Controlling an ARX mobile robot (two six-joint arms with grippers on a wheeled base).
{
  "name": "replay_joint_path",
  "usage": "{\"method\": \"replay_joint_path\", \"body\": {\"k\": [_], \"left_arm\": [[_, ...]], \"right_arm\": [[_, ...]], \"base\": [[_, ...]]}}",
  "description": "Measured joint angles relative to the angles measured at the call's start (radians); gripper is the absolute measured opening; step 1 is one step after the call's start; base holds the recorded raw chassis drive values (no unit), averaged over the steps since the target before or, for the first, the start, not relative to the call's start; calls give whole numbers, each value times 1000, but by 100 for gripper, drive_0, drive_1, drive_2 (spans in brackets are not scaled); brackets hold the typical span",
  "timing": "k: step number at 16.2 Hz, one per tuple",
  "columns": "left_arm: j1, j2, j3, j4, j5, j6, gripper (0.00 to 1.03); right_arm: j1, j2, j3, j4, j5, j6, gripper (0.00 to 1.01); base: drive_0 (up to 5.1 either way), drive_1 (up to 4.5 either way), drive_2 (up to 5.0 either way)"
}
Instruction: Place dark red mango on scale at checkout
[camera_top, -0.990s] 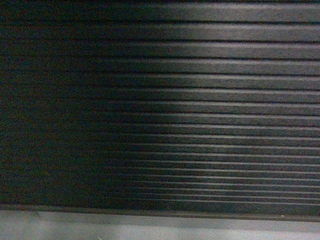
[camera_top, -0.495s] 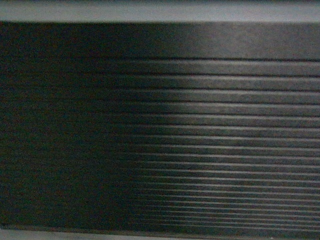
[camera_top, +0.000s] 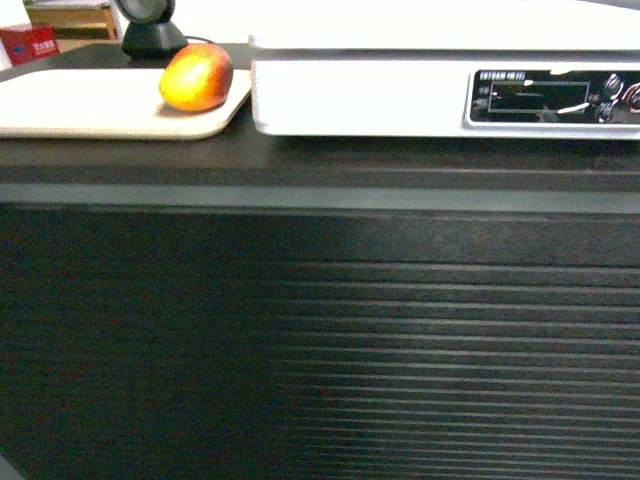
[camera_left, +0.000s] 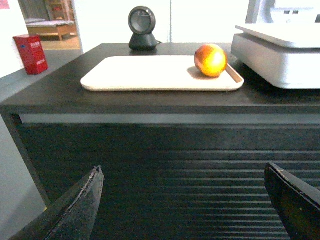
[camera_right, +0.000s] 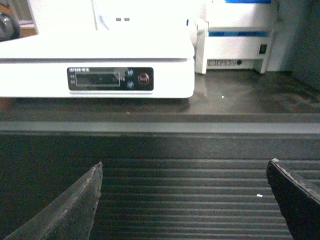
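mango (camera_left: 210, 60) on beige tray (camera_left: 150, 75) beside scale (camera_top: 440, 95); display text unreadable; both arms' fingers wide, empty.

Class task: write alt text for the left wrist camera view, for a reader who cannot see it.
A dark red mango sits at the right end of a flat beige tray on the dark checkout counter, beside the white scale. The open left gripper is low in front of the counter's ribbed front.
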Motion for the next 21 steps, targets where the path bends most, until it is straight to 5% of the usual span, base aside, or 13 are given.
{"method": "replay_joint_path", "body": {"k": [21], "left_arm": [[0,0,0,0,1,0,98]], "right_arm": [[0,0,0,-1,0,0,98]], "base": [[0,0,0]]}}
